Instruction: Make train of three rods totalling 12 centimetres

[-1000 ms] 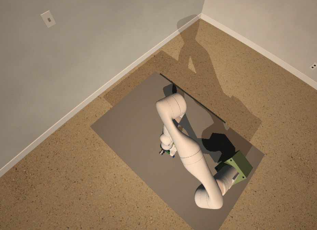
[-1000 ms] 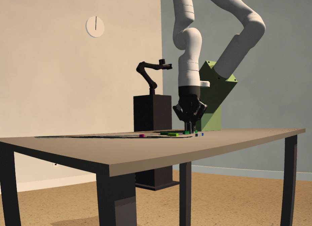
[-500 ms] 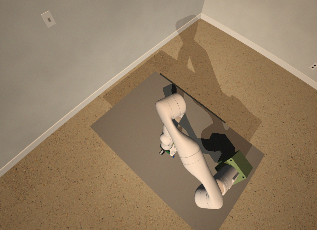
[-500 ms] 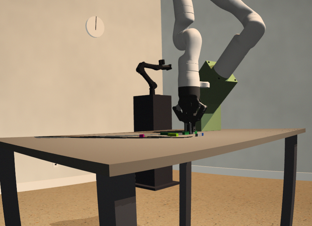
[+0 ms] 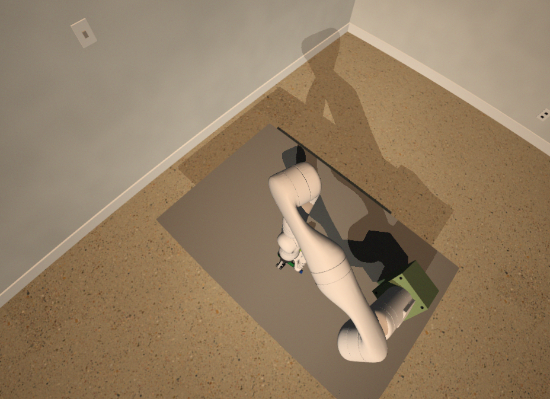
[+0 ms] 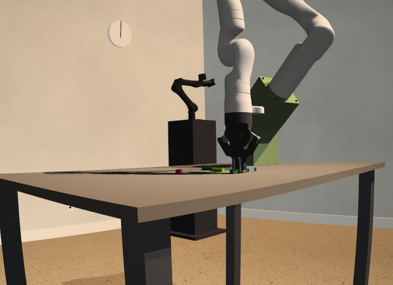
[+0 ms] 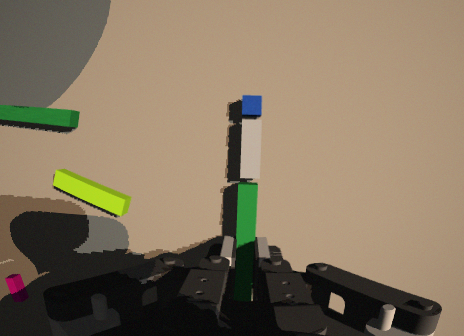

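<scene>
In the wrist view a green rod (image 7: 246, 217), a grey rod (image 7: 251, 149) and a blue rod (image 7: 251, 105) lie end to end in one straight line on the table (image 7: 367, 64). Only hairline gaps show between them. My gripper (image 7: 244, 252) (image 6: 239, 169) (image 5: 288, 264) is down at the table and shut on the middle of the green rod (image 6: 234, 171). The grey rod (image 6: 251, 170) and the blue rod (image 6: 254, 169) show past the fingers in the exterior view. The arm hides most of the train in the top view.
A second green rod (image 7: 40, 117) (image 6: 206, 168), a lime rod (image 7: 92, 192) (image 6: 217, 170) and a magenta rod (image 7: 15, 285) (image 6: 178, 171) lie apart, left of the train. The green arm mount (image 6: 266, 117) and a black box (image 6: 192, 142) stand behind.
</scene>
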